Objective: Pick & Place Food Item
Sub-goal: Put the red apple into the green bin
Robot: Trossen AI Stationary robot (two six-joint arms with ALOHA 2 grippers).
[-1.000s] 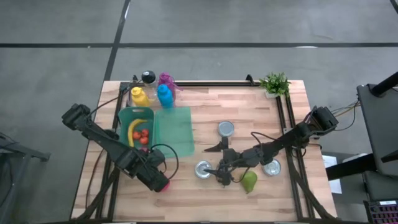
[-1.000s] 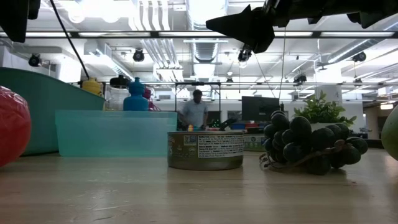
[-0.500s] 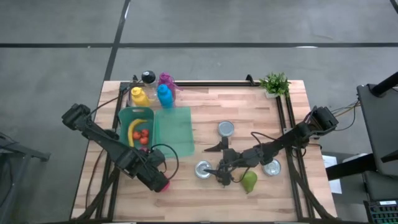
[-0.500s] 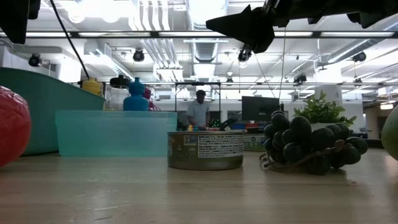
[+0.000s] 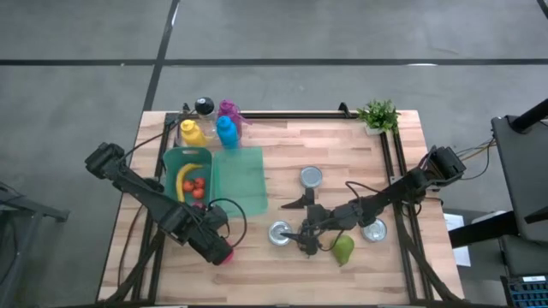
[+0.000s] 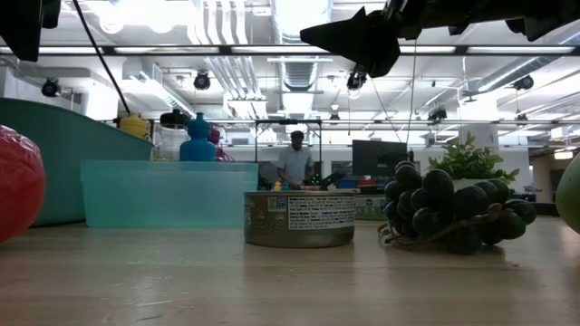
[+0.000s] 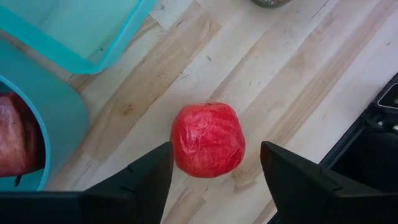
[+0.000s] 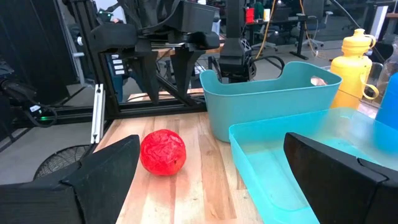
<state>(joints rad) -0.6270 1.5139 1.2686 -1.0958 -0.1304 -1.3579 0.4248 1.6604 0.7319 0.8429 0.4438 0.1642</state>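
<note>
A round red fruit (image 7: 208, 140) with a crinkled, glossy skin sat on the bare wooden table (image 7: 298, 74) near its front edge, clear of everything around it. It rested just outside the teal bin (image 5: 175, 167), which already held a yellow banana (image 5: 183, 179) and some small red fruits (image 5: 197, 186). Toward the middle of the front edge lay a bunch of dark grapes (image 6: 444, 210), slumped in a heap on the wood, and just beside it a green pear (image 5: 343, 249) rested on the boards.
</note>
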